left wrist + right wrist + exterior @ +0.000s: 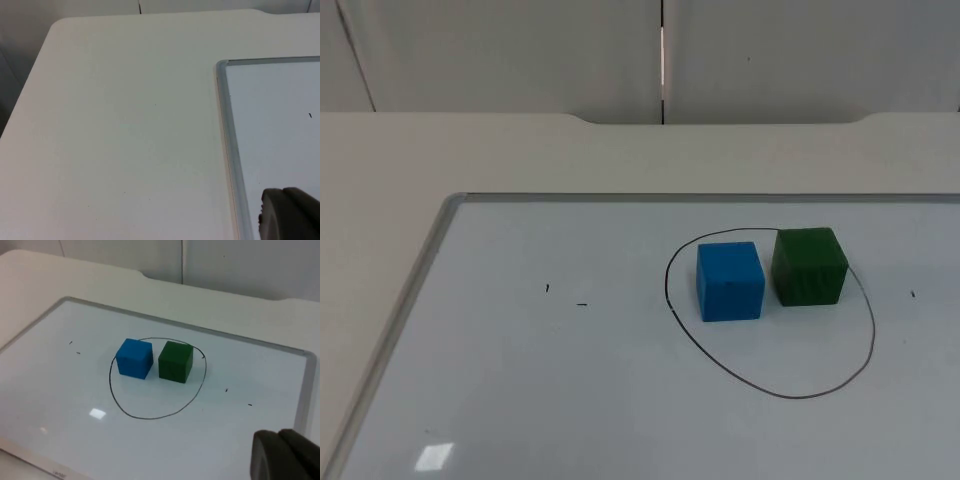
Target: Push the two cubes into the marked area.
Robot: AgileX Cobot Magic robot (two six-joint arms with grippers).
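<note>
Blue cube (730, 281) and green cube (809, 266), side by side at 12 o'clock inside drawn ring (760, 385) on slick whiteboard (520, 400), look light and rigid, best pushed flat on a side face; left gripper (290, 215) and right gripper (285, 455) wait off them, finger spread can't be told.

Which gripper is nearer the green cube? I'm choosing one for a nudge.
Right. The right gripper looks onto the green cube from nearby; the left gripper hangs by the whiteboard's left edge.

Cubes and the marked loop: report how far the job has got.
Looks done: the blue cube and green cube both sit inside the drawn loop on the whiteboard, side by side, a narrow gap between them. Nothing is in hand. Nothing visibly remains.
</note>
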